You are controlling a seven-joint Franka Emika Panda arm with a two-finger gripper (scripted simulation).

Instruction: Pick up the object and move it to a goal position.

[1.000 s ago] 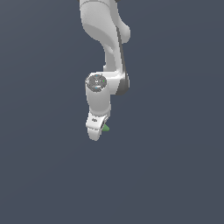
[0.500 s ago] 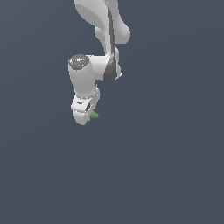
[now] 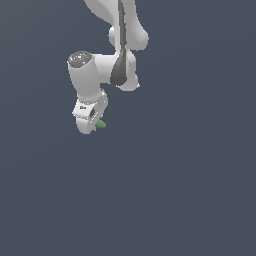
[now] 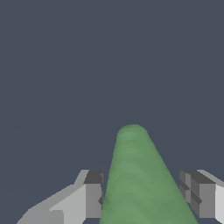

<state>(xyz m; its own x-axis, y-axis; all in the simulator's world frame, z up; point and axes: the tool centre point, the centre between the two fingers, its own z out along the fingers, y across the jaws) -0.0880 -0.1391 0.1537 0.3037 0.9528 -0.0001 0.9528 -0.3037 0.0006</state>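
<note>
The object (image 3: 101, 124) is a small green wedge poking out beside the white gripper (image 3: 90, 125) in the exterior view, held above the dark grey floor. In the wrist view the object (image 4: 138, 175) fills the gap between the two fingers (image 4: 92, 194), tapering to a rounded tip beyond them. Both pads press against its sides, so the gripper (image 4: 142, 194) is shut on it. The part of the wedge nearest the palm is out of frame.
Behind the gripper rises the white arm (image 3: 95, 75), bending toward the top of the exterior view. Beneath it lies only the plain dark grey ground (image 3: 190, 200). No goal marker shows in either view.
The arm has swung toward the exterior view's left and risen a little, carrying the green object with it. The grip has stayed shut.
</note>
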